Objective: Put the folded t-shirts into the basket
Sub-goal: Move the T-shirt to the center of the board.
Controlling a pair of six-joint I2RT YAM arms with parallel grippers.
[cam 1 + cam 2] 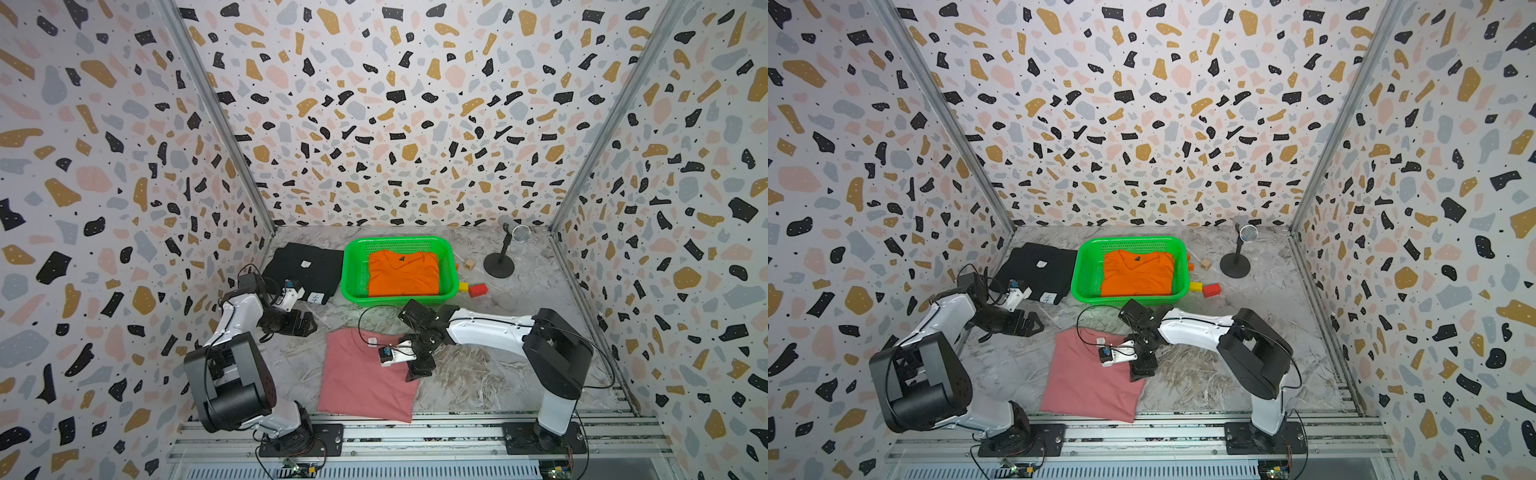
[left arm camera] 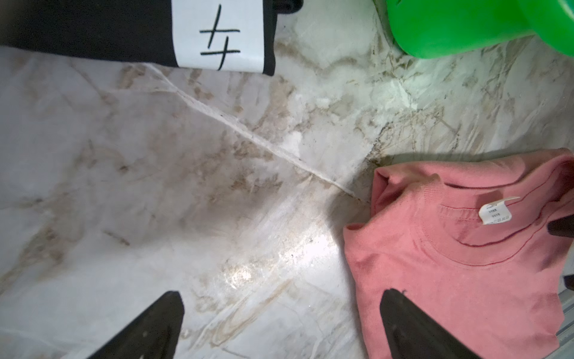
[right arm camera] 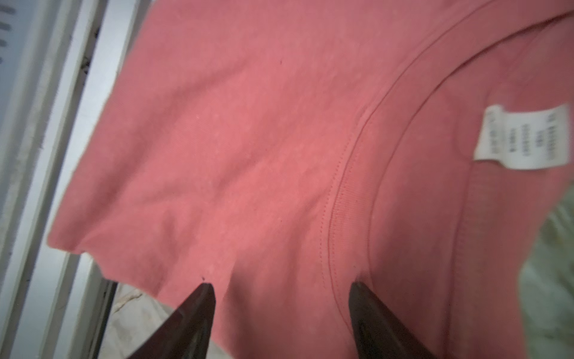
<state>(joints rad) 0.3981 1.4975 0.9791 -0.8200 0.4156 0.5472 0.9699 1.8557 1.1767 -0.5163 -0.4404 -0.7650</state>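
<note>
My right gripper hangs spread over the pink shirt, which lies on the table near me, apart from the basket. I should slide one finger under its right folded edge, pinch every layer, lift level, and lay it on the orange shirt inside. My left gripper hangs spread too.

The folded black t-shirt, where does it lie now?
In both top views, the folded black t-shirt lies flat on the marble table, just left of the green mesh plastic basket.
</note>
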